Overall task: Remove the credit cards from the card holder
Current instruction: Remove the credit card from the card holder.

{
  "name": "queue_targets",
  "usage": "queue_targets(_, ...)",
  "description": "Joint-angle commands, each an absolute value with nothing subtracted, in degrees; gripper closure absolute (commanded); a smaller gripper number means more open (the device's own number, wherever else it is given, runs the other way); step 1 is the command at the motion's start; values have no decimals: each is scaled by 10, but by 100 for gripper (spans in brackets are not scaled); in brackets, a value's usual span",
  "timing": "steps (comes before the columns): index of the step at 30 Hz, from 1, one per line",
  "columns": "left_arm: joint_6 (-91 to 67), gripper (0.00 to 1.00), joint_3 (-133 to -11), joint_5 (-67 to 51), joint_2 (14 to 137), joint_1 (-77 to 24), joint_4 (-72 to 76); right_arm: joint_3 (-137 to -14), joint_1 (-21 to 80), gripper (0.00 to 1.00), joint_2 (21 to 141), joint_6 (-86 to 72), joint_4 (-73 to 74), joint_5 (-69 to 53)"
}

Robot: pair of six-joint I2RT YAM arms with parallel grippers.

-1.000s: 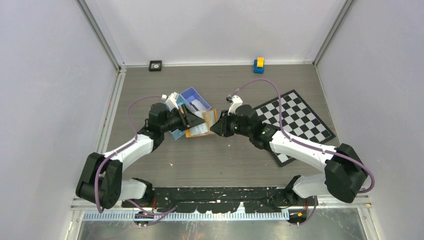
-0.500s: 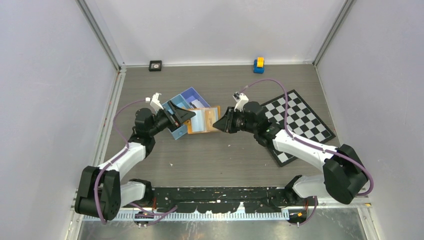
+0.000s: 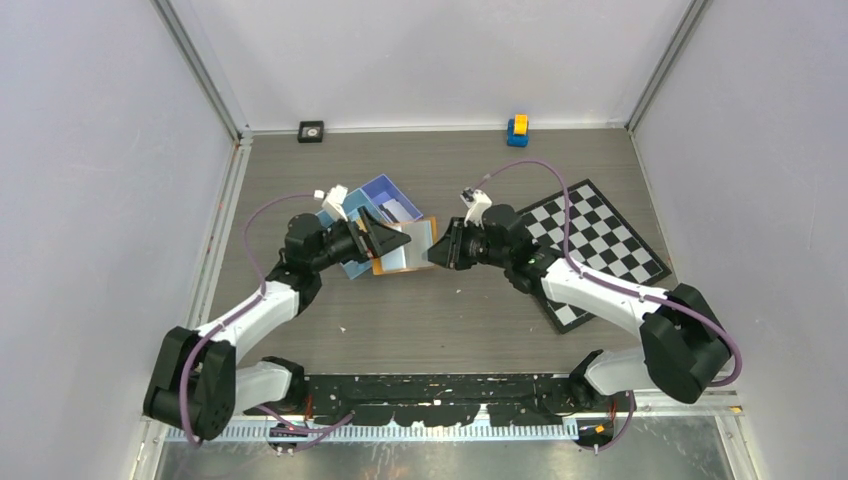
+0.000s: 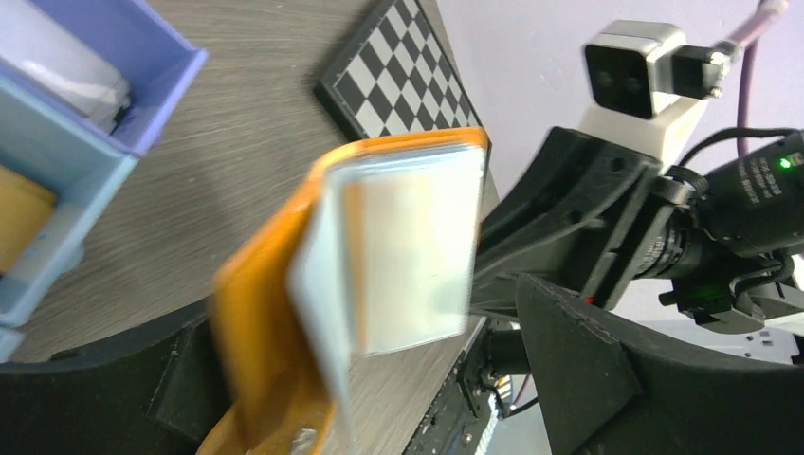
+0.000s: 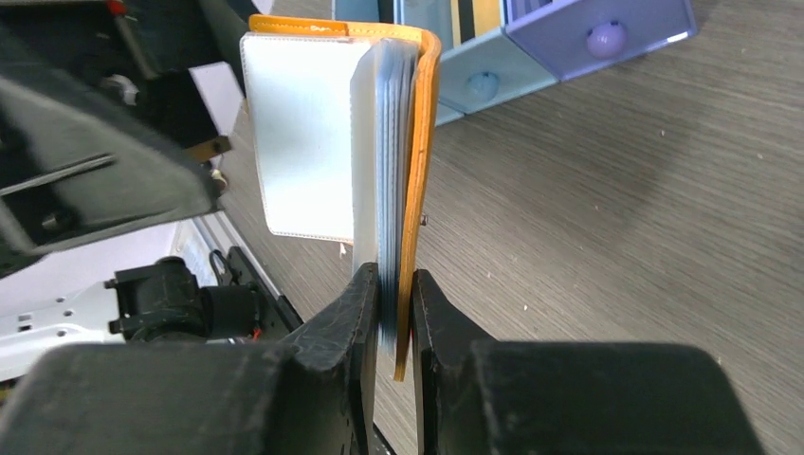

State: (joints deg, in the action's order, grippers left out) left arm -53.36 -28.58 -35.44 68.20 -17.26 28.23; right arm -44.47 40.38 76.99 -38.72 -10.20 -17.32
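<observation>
The orange card holder (image 3: 412, 247) hangs open above the table between the two arms. My right gripper (image 5: 393, 284) is shut on its orange cover and on a stack of grey-blue plastic sleeves (image 5: 384, 171). A pale inner leaf (image 5: 303, 133) fans out to the left. My left gripper (image 3: 385, 240) is open wide, and the holder (image 4: 265, 313) with a pale card face (image 4: 408, 246) stands between its fingers (image 4: 578, 351). I cannot tell whether either left finger touches it.
A blue three-compartment tray (image 3: 360, 262) sits just behind the left gripper, with a pale flat item in its far purple compartment (image 4: 57, 57). A checkerboard mat (image 3: 600, 245) lies under the right arm. A yellow-and-blue block (image 3: 517, 128) and a small black item (image 3: 311, 130) stand at the back wall.
The left gripper opened wide, drew back to the left, then came in again around the holder. The right gripper kept its grip and shifted slightly.
</observation>
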Motion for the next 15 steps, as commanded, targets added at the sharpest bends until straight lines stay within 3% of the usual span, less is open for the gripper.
queue_targets(1,-430,0,-342,-289,643,-234,190,-485,428,100,770,-357,-88,-133)
queue_targets(12,-403,0,-391,-227,708,-269,99,-505,482,100,761,-310,-56,-84)
queue_targets(15,-394,9,-398,-208,713,-269,70,-504,489,99,756,-305,-53,-75)
